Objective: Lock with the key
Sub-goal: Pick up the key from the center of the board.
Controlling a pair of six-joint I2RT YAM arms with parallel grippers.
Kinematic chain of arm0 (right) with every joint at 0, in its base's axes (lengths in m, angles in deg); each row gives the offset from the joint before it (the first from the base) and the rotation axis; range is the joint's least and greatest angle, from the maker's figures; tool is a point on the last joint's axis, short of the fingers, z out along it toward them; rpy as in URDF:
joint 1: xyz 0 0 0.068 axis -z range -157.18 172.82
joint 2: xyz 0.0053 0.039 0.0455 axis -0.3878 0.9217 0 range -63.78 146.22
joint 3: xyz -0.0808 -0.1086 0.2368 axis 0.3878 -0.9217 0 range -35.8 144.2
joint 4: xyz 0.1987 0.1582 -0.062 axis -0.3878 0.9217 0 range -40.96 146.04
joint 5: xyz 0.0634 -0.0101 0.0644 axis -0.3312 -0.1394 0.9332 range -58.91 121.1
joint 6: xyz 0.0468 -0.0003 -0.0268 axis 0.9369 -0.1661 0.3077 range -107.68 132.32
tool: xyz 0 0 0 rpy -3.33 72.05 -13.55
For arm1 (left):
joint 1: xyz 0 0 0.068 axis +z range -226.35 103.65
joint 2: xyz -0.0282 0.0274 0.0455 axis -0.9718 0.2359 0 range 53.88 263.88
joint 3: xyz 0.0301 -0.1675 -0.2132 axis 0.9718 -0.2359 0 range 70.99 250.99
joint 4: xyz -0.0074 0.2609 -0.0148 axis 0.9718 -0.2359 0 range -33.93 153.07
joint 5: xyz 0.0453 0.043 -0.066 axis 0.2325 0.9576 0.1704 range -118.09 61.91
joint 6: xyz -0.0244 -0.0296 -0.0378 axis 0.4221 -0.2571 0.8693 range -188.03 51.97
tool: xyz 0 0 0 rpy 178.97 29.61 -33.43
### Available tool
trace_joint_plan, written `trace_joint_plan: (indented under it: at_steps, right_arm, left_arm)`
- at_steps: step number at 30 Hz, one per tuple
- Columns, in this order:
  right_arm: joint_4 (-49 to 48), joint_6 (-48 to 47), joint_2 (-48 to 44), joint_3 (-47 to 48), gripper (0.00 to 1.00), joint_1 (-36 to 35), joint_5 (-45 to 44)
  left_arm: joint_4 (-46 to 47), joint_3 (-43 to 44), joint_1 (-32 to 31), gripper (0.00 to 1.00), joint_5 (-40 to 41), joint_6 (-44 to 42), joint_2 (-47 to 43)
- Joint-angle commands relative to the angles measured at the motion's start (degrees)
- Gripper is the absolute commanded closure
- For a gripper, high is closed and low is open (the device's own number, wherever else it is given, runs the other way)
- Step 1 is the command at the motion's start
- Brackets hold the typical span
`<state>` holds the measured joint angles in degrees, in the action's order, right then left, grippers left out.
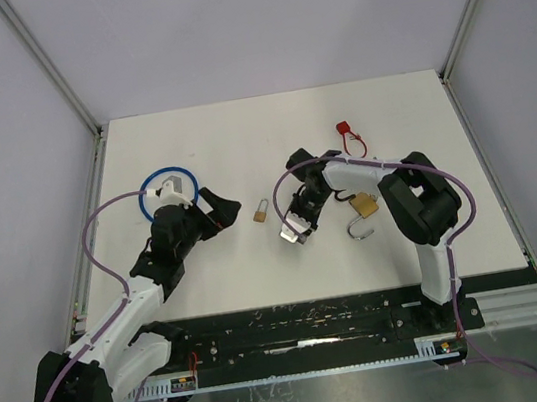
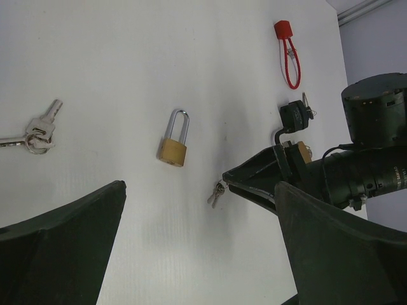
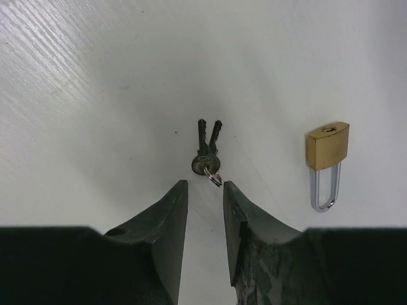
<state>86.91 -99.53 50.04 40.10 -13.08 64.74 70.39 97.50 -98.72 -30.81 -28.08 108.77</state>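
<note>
Top view first: the right gripper [image 1: 296,231] is hanging low over the middle of the white table [image 1: 210,280], with its tip pointing toward the lower left. The small brass padlock [image 1: 261,212] is lying just up and left of it, not touching. The left gripper [image 1: 217,209] is hovering left of that padlock with its jaws spread wide and nothing in them. A larger padlock [image 1: 364,207] and a red cable lock [image 1: 345,131] are lying off to the right and upper right.

Left wrist view: the key pair [image 2: 217,192] is lying flat at centre frame, right at the right gripper's tip. It is below and to the right of the small padlock, with bare table between them. Another bunch of keys [image 2: 38,130] is lying at the left edge.

Right wrist view: the fingers [image 3: 168,219] are standing a narrow gap apart with nothing between them. The key ring is sitting just ahead of that gap, and the blades are pointing toward the top of the frame.

To do this step well, the grip probably wants to land on the key heads. Pinching the loose ring would likely leave the blades dangling. Because the keys are thin and flat, the fingertips will have to skim the table surface to get hold of them.
</note>
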Motion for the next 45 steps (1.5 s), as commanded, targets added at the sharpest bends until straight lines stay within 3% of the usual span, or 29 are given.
trace_joint_plan:
  at_steps: [1,15,28,31,39,45]
  right_arm:
    - [1.1,-1.0,0.4,-0.2,0.64,-1.1,1.0]
    - [1.3,-1.1,1.4,0.3,0.69,-1.5,0.2]
    - [1.1,3.4,1.4,1.9,0.92,-1.6,-1.2]
    - [1.0,8.4,0.2,3.0,1.00,-1.5,-1.6]
    - [2.1,34.0,-8.0,5.3,1.00,-0.8,0.8]
    - [2.2,55.2,-16.3,3.6,1.00,4.7,11.0]
  left_arm:
    - [4.1,0.2,0.6,0.01,-1.1,0.6,-0.3]
    - [5.2,0.3,0.6,0.03,-2.3,1.1,0.9]
    - [6.6,0.1,0.6,0.04,-3.9,2.0,1.2]
    - [8.7,-0.1,0.7,0.04,-5.7,3.1,1.9]
    - [18.6,0.7,0.7,0.04,-13.0,9.3,4.7]
    - [29.9,1.0,0.7,0.08,-18.7,14.8,7.8]
